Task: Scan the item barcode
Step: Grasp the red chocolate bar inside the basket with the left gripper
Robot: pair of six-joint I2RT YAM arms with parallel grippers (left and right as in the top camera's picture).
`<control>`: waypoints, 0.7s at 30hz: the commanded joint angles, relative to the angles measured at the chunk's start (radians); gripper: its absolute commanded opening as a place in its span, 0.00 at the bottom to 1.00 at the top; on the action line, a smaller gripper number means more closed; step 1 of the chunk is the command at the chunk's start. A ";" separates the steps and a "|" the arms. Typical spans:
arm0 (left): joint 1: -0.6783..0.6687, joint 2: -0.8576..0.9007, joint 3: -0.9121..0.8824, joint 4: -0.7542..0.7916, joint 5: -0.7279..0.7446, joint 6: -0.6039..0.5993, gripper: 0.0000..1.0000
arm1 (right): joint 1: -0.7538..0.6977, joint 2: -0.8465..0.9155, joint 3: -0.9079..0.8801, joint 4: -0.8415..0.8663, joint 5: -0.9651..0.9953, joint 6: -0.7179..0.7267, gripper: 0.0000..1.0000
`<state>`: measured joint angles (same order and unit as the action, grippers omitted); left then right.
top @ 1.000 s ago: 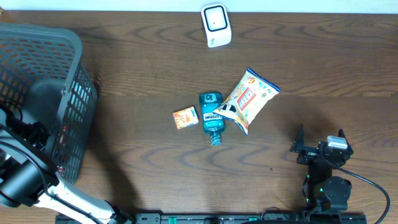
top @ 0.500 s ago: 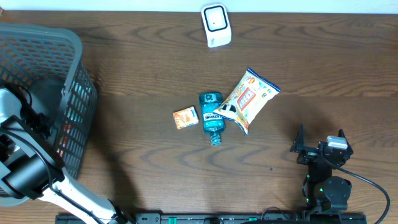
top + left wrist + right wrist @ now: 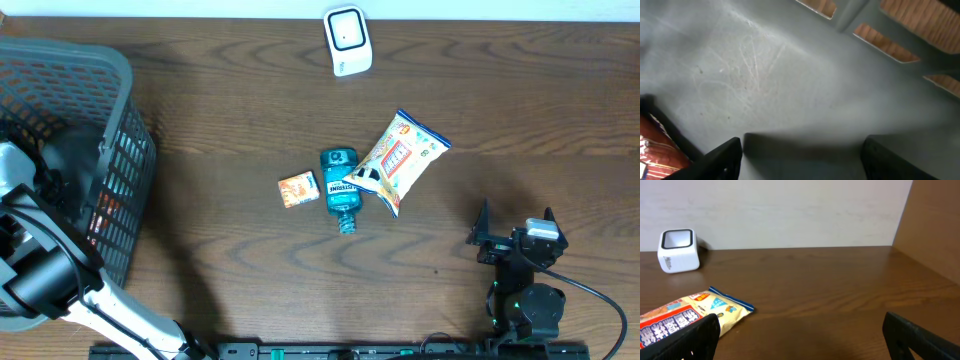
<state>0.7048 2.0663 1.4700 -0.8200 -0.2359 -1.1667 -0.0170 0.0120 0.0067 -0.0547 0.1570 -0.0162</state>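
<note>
On the table's middle lie a small orange box (image 3: 298,189), a teal bottle (image 3: 340,190) and a yellow snack bag (image 3: 398,160) (image 3: 690,315). The white scanner (image 3: 347,40) (image 3: 677,244) stands at the far edge. My left gripper (image 3: 62,195) (image 3: 805,162) is down inside the grey basket (image 3: 120,150), open over its bare grey floor (image 3: 790,75) with nothing between its fingers. A red-orange packet (image 3: 655,155) lies just left of the left finger. My right gripper (image 3: 510,240) (image 3: 805,345) rests open near the front right, apart from all items.
The basket's slotted wall (image 3: 900,45) rises close ahead of the left gripper. A brown board (image 3: 935,225) stands at the table's right side. The right arm's base and cable (image 3: 530,305) sit at the front edge.
My left arm has swung farther into the basket, toward its far side. Its jaws narrowed, then widened again. The right arm and the table items have not moved.
</note>
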 commanded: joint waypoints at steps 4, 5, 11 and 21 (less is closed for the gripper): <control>0.002 -0.007 -0.080 -0.059 0.069 0.056 0.87 | 0.005 -0.005 -0.001 -0.002 0.009 -0.015 0.99; 0.002 -0.039 -0.080 -0.067 0.069 0.056 0.87 | 0.005 -0.005 -0.001 -0.002 0.009 -0.015 0.99; 0.002 -0.206 -0.080 -0.139 0.071 0.023 0.88 | 0.005 -0.005 -0.001 -0.002 0.009 -0.015 0.99; -0.003 -0.244 -0.082 -0.239 0.071 -0.080 0.88 | 0.005 -0.005 -0.001 -0.002 0.009 -0.015 0.99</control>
<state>0.7055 1.8149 1.3861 -1.0386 -0.1623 -1.2037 -0.0170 0.0120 0.0067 -0.0547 0.1570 -0.0158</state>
